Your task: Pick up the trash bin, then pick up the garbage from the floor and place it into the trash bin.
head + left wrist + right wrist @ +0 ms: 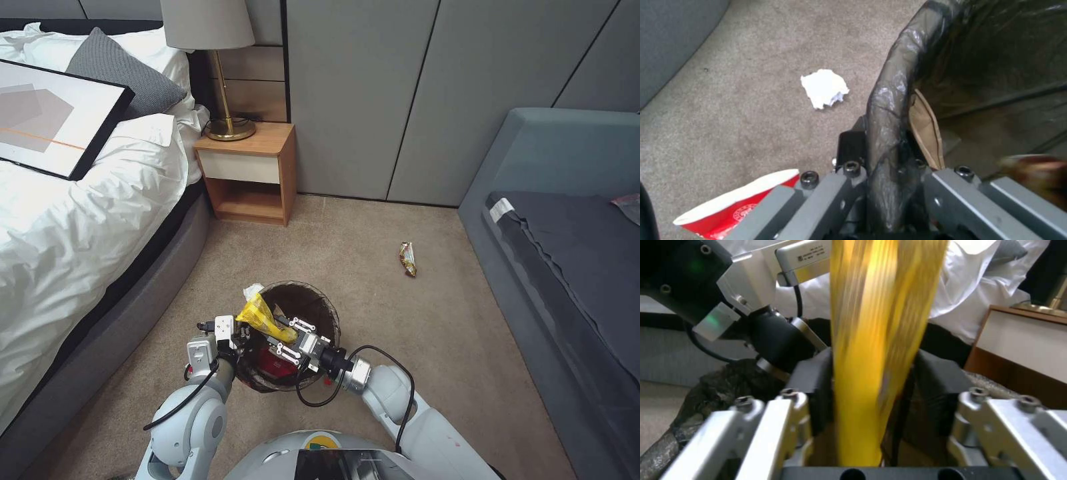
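We see the yellow wrapper (876, 350) only as a streaked blur between the right gripper's (871, 400) black pads, its upper end cut off by the right wrist view's edge and its print unreadable. In the left wrist view the red-and-white paper cup (735, 206) is half hidden behind the left gripper's (889, 176) grey fingers and cropped at the edge, while a brownish thing (1040, 173) by the trash bin (889, 100) is too smeared for us to name. The small wrapper (407, 259) on the carpet in the head view is too small for us to read.
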Controlling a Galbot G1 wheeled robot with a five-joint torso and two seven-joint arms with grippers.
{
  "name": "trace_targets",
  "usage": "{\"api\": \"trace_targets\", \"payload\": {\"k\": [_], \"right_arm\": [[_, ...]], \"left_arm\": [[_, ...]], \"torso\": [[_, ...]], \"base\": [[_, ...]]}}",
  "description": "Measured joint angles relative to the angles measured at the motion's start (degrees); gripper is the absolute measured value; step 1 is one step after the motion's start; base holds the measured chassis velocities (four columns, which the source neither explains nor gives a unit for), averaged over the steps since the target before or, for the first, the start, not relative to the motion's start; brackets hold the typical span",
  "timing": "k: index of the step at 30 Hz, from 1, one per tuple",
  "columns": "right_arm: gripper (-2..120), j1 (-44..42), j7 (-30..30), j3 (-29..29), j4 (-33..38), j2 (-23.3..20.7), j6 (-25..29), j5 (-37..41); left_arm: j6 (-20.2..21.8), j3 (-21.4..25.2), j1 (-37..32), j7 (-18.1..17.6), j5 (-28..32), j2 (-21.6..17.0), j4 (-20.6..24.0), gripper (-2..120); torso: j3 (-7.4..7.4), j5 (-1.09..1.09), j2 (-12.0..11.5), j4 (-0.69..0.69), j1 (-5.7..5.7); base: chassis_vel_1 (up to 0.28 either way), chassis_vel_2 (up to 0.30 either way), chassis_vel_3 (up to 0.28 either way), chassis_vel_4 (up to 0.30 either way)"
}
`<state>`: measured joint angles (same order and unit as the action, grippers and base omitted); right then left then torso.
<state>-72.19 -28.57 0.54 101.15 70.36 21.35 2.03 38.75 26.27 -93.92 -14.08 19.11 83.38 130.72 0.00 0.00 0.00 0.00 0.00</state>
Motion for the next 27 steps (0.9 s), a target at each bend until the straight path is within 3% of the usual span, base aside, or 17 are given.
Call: {"api": "trace_targets", "payload": {"k": [2,3,5,15,27], "right_arm": [[36,0.0,0.0,0.0,0.0,0.0,0.0,0.0],[50,0.0,0.0,0.0,-0.2,0.1,0.1,-0.1],[63,0.0,0.0,0.1,-0.3,0.1,0.1,-0.1],[98,0.1,-0.2,0.3,-0.4,0.0,0.4,-0.1],[100,-0.2,-0.5,1.3,2.3,-0.3,0.8,0.4]], "left_arm": [[0.0,0.0,0.0,0.0,0.0,0.0,0.0,3],[0.0,0.0,0.0,0.0,0.1,0.0,0.0,3],[0.1,0.1,0.0,0.0,0.1,-0.1,0.0,3],[0.3,0.1,0.1,-0.1,0.4,-0.1,0.0,3],[0.6,0.3,0.1,-0.4,0.5,-0.1,0.0,3]], "torso": [[0.0,0.0,0.0,0.0,0.0],[0.0,0.0,0.0,0.0,0.0],[0.0,0.0,0.0,0.0,0.0],[0.0,0.0,0.0,0.0,0.0],[0.0,0.0,0.0,0.0,0.0]], "base": [[0.0,0.0,0.0,0.0],[0.0,0.0,0.0,0.0],[0.0,0.0,0.0,0.0],[0.0,0.0,0.0,0.0],[0.0,0.0,0.0,0.0]]}}
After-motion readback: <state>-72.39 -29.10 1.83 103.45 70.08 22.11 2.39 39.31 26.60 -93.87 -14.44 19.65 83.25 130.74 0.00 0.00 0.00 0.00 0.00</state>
